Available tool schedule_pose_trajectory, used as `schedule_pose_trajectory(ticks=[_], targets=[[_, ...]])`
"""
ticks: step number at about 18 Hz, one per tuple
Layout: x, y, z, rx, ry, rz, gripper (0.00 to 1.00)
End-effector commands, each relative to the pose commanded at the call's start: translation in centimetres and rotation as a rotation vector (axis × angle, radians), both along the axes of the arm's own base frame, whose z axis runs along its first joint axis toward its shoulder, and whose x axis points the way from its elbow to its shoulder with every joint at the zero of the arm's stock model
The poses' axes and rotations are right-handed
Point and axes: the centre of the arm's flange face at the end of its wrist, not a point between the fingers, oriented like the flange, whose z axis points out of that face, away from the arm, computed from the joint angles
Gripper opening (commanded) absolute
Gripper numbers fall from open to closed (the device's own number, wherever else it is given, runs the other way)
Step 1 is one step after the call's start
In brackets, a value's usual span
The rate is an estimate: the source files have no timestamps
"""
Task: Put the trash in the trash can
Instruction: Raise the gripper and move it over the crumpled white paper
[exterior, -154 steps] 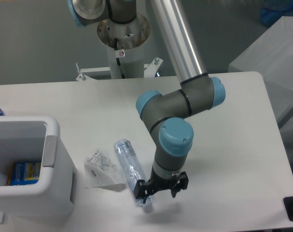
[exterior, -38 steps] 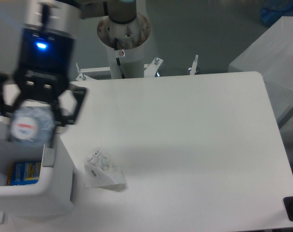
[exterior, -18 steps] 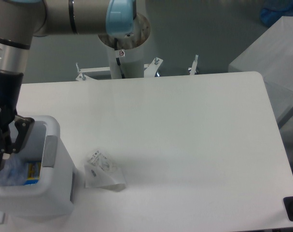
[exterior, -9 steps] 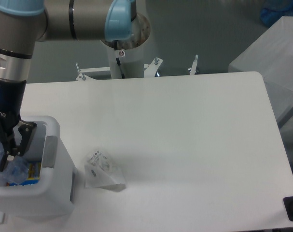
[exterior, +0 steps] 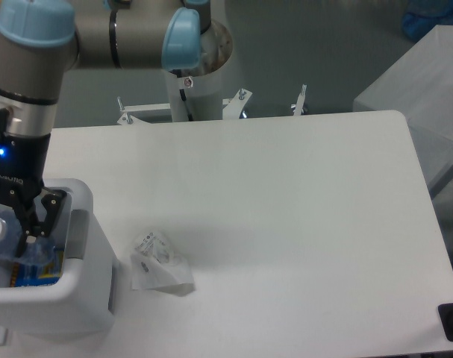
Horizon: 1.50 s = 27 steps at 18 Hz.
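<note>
Overhead, gripper (exterior: 16,224) hangs inside the mouth of the trash can (exterior: 80,291), fingers (exterior: 50,209) closed around the clear bottle (exterior: 6,237), which lies sideways between them above the bin's interior. Crumpled white wrapper (exterior: 159,262) lies on the table (exterior: 301,224), just beside the can's right wall, apart from it.

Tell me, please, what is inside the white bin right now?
Inside the trash can, the gripper holds the clear bottle over a blue and yellow item. The rim and gripper cover the rest of the floor.
</note>
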Motion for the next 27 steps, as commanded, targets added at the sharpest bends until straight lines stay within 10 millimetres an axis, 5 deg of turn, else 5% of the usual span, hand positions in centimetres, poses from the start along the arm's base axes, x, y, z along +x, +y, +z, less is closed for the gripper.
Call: schedule_pose_trajectory(ticks=[6,8,9,10,15,18,21,24,27], targets=[[1.3,0.0,-2.4,-0.043,-0.017,-0.021,0.7],[1.3,0.0,-2.8,-0.048,-0.016,-0.022,0.77],[1.3,0.0,-2.6,-0.046,-0.01,-0.026,0.89],[1.2,-0.2,-2.2,-0.041,-0.004,-0.022,1.0],[0.8,-0.9,3.7,0.05,0.035,-0.004,1.0],[-3.2,-4.6,7.2,0.086,0.069,0.09,1.0],[-9.6,-9.3,8.6,0.056,0.162,0.293,1.0],[-14.0,-13.4,5.7,0.003,0.146,0.398,1.0],[-15.9,-15.6,1.5,-0.072,0.114,0.439,1.0]])
